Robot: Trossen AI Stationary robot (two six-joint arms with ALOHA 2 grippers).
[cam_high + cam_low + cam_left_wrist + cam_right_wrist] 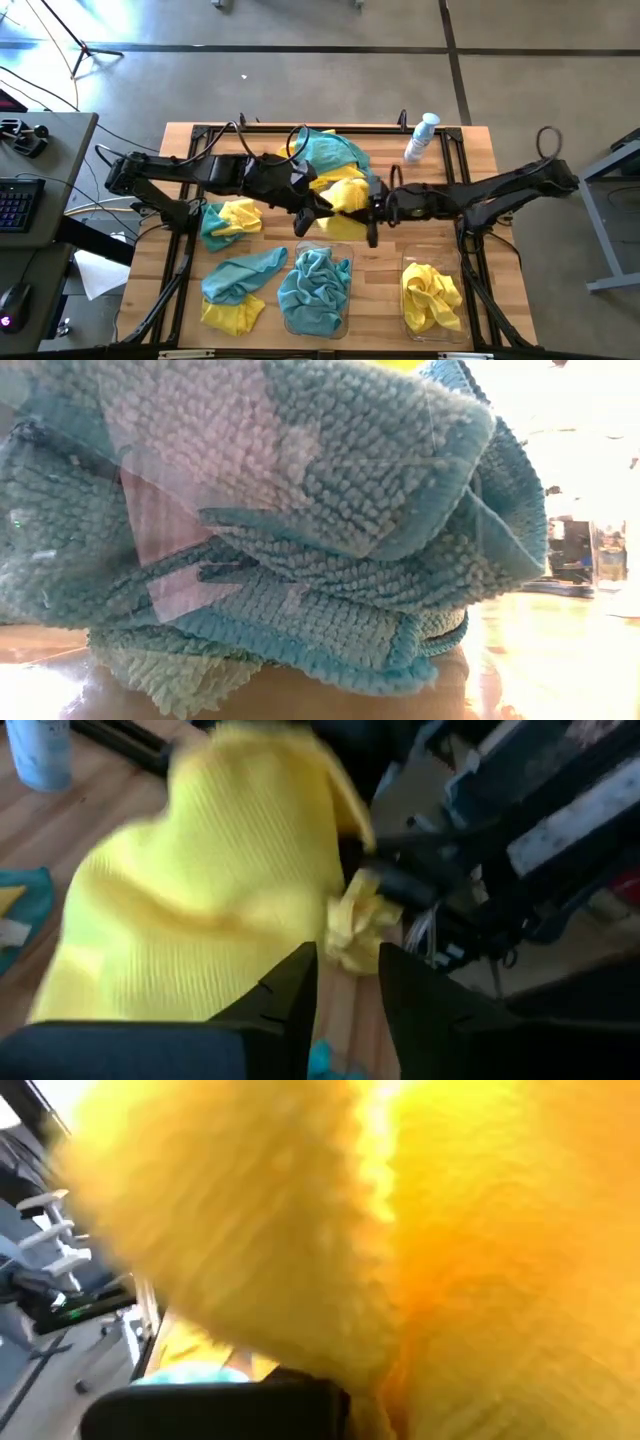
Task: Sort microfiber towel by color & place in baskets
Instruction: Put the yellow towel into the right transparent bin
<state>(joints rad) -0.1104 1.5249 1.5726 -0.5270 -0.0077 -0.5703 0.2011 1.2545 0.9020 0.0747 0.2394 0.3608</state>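
arms meeting mid-table, right fingers clamped on yellow towel, left fingers apart

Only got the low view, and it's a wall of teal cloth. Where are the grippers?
Observer: Both meet over the table's centre, left gripper facing right gripper.
Operator: Holding anything?
Observer: The right gripper is shut on a yellow towel; the left gripper's fingers stand apart.
Operator: Baskets?
Observer: At the near edge, the middle basket holds teal towels, and the right-hand basket holds yellow ones.
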